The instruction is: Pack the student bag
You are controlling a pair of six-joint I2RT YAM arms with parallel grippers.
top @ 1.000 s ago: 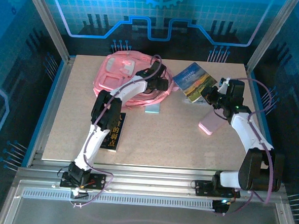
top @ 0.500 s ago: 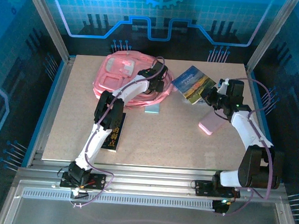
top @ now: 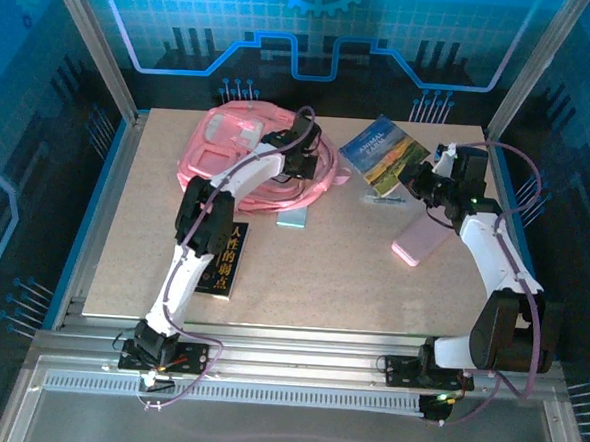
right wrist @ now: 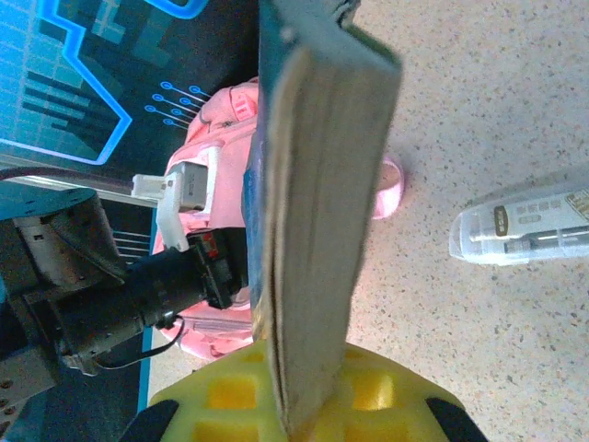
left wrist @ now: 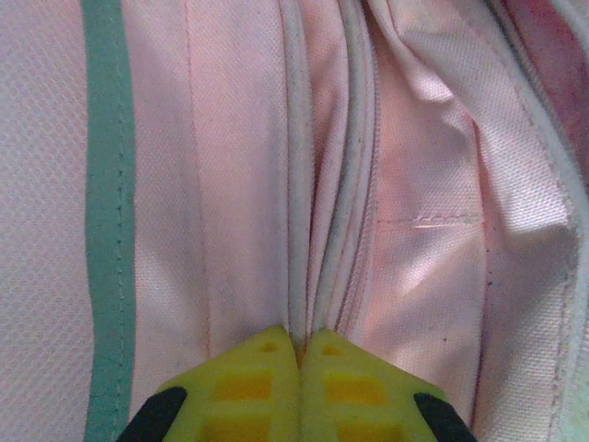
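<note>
Shifted a little leftward since a second ago: left gripper (top: 299, 159), and with it the near-right edge of the student bag (top: 234, 147) and the light-blue box (top: 293, 219) just on the near side of those fingers; right gripper (top: 419, 179) carried slightly farther out, book and all.

Left pads (left wrist: 253, 382) pressed flat together on a pale piping seam of the pink bag fabric (left wrist: 414, 184), pinching it; teal stripe (left wrist: 109, 184) off to the pads' left.

Right pads (right wrist: 230, 391) clamped on one edge of the landscape-cover book (right wrist: 317, 184), held edge-on with the page block toward the wrist camera; bag (right wrist: 225, 120) beyond and left of these fingers, clear box (right wrist: 525, 226) to their right on the table (top: 321, 283).

Writing: white title lettering on the held book (top: 379, 154), too small to read for sure; yellow Chinese characters on the black book (top: 224, 262), not legible; dark print on the clear box's label, unreadable.

Count: two books, one clear box, one light-blue box, one pink case (top: 419, 242) just on the near side of the right fingers, one bag; black book well apart from the left fingers, back toward the arm's base.
</note>
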